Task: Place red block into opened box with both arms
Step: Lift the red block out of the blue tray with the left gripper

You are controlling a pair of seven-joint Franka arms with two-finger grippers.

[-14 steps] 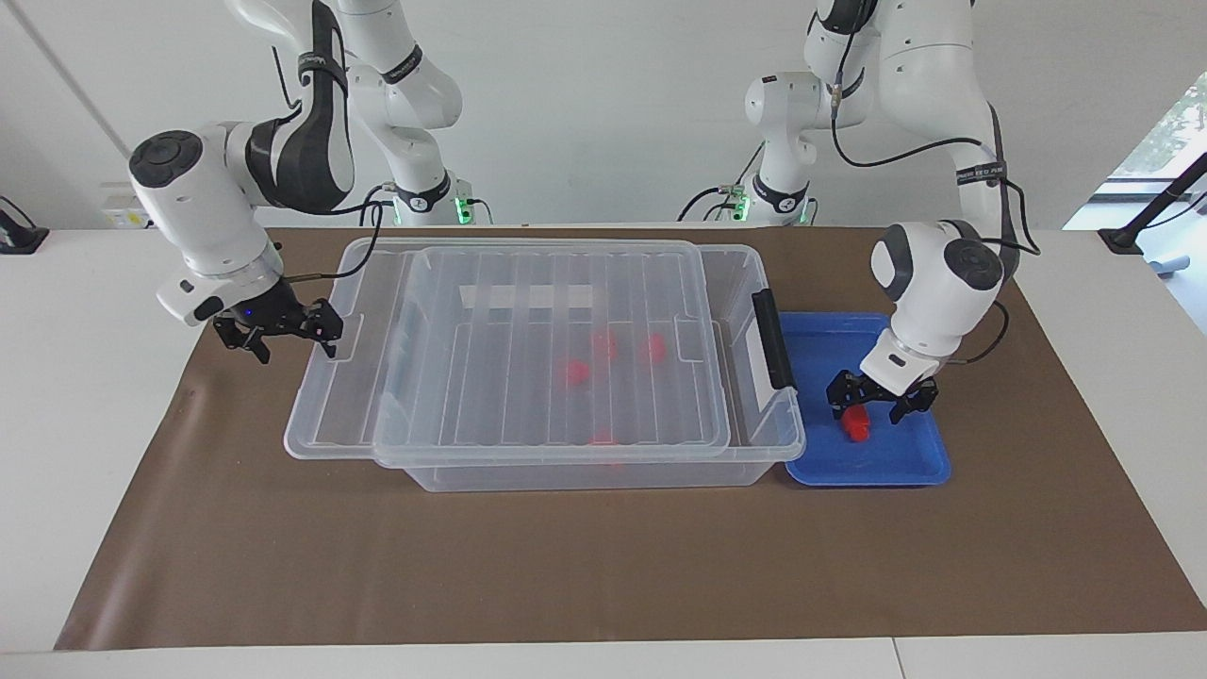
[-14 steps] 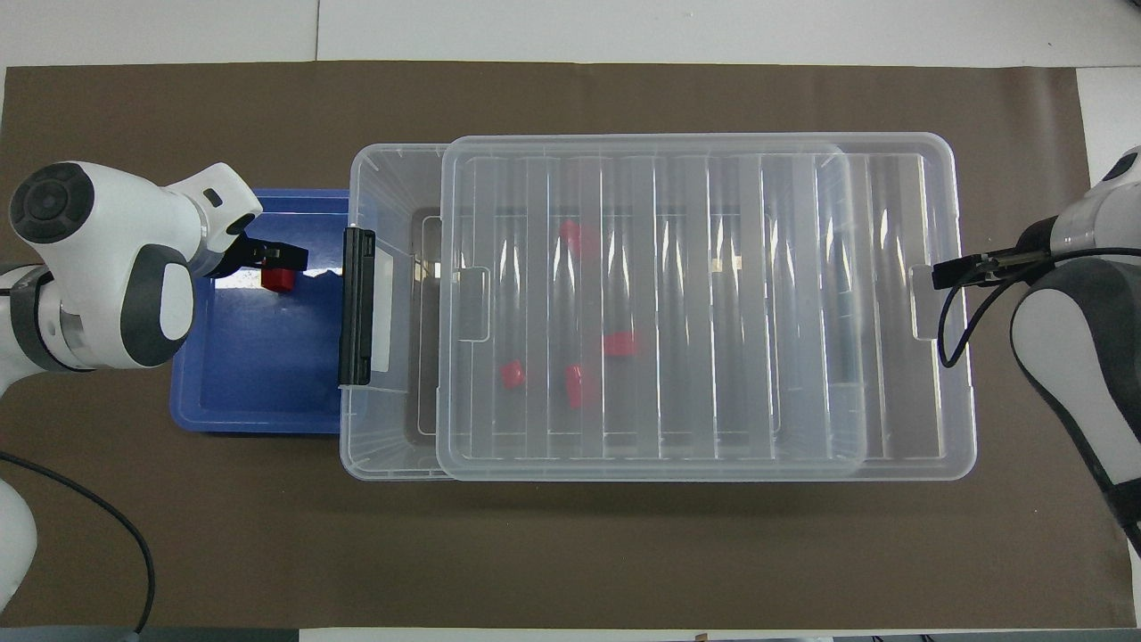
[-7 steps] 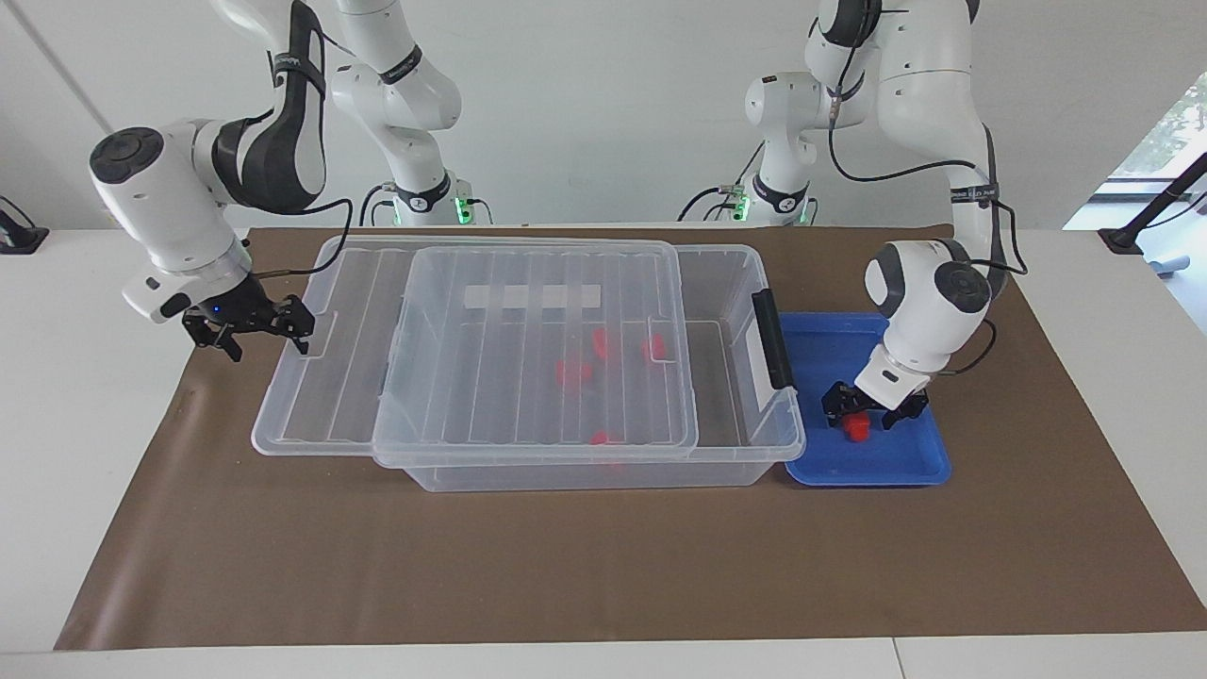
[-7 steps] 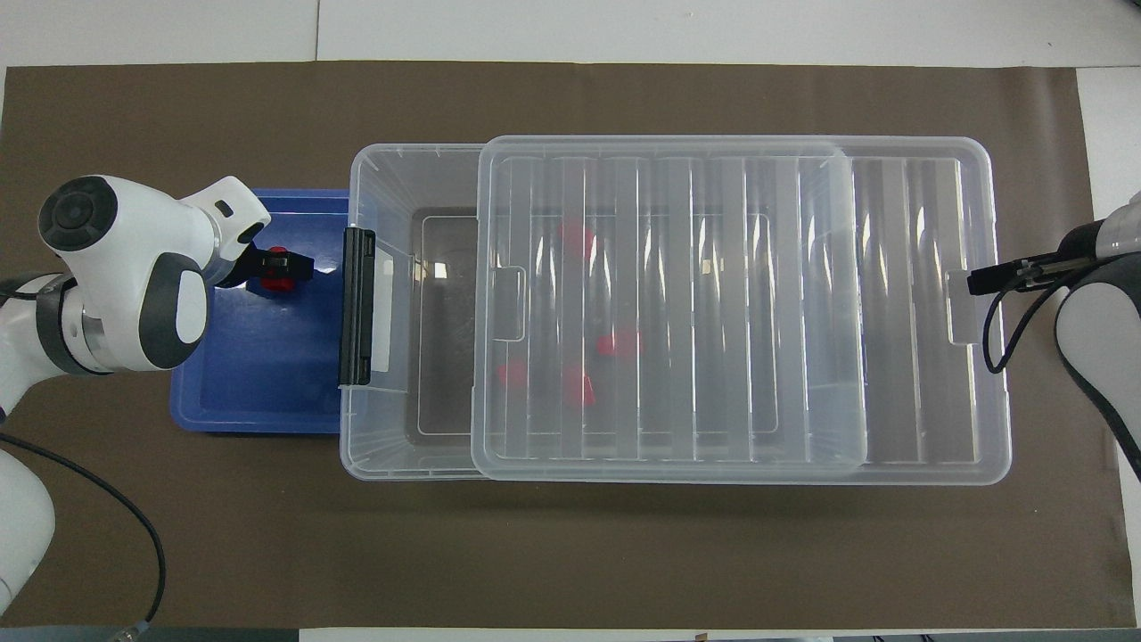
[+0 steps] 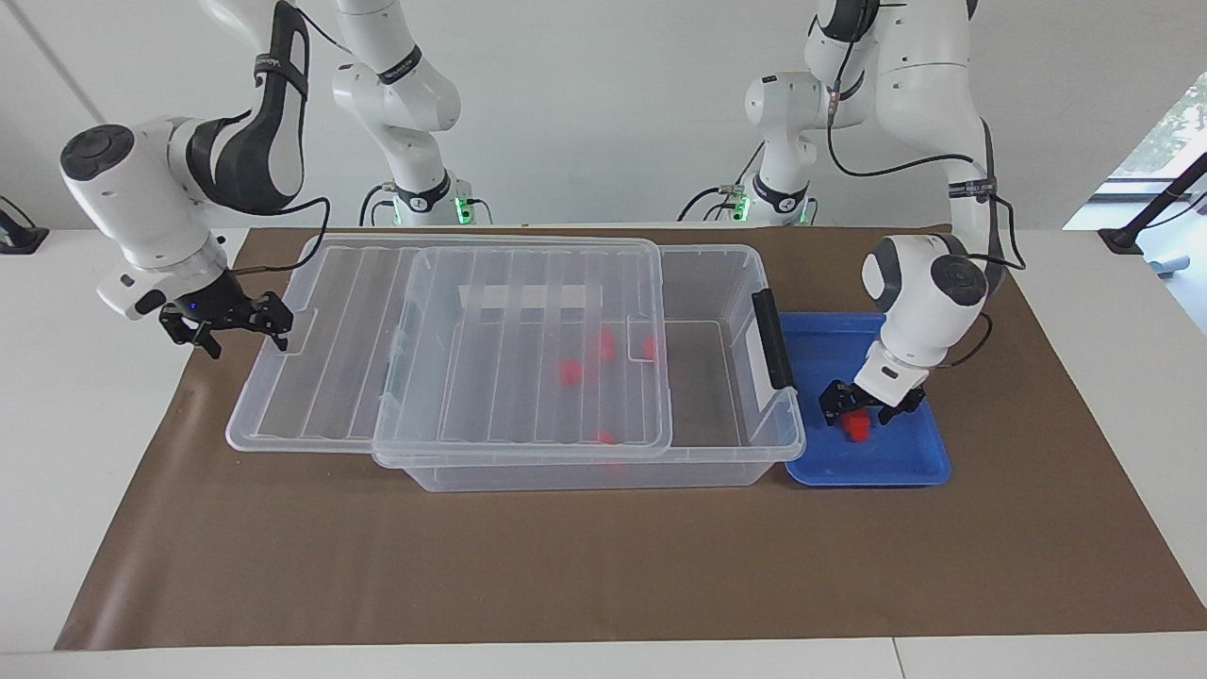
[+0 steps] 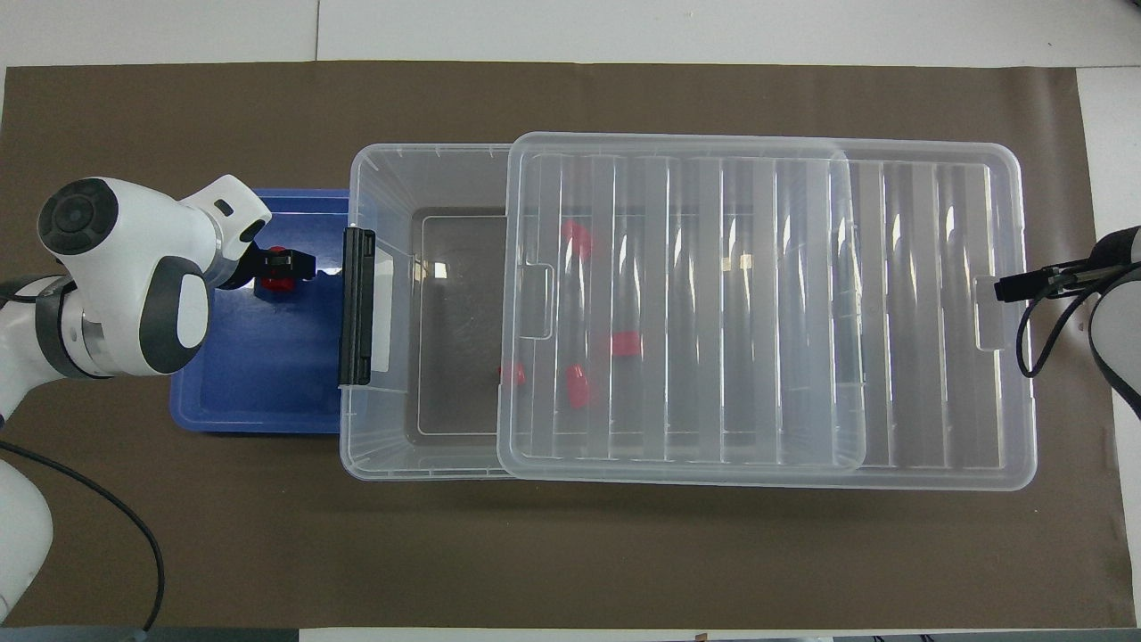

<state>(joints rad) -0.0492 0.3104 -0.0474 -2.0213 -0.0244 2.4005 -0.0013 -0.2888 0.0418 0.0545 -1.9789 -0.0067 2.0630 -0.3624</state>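
Clear plastic box (image 5: 735,453), rectangular, thin glossy walls, sits mid-tabletop on a matte brown paper mat (image 5: 603,566). Black latch bar (image 5: 773,338) and a white label strip (image 6: 383,308) on the end toward the left arm; no readable text on the label. A second white strip shows through the wall nearer the robots, also blank.

Ribbed clear lid (image 5: 321,377), raised parallel ribs, rounded corners, lies on the box rim, offset toward the right arm's end. It overhangs that end; the box end by the latch is uncovered.

4 red blocks on the box floor, blurred through the lid: small, chunky, bright plastic.

Shallow blue tray (image 5: 905,467), glossy plastic with rounded corners, touches the box's latch end.

Red block (image 5: 856,427) sits in the tray, on the side farther from the robots. Left pincer (image 5: 863,407) is down over it, fingers straddling the block; they haven't clamped it yet, and the block rests on the tray floor.

Right pincer (image 5: 236,325) is at the lid's overhanging end, a fingertip at the lid's end tab (image 6: 988,308). Whether it's gripping the tab or only hooked on it, can't tell.

Band on the left arm's forearm has white lettering, too small to read. The two arms' green-lit bases (image 5: 460,206) stand at the robots' edge of the tabletop.
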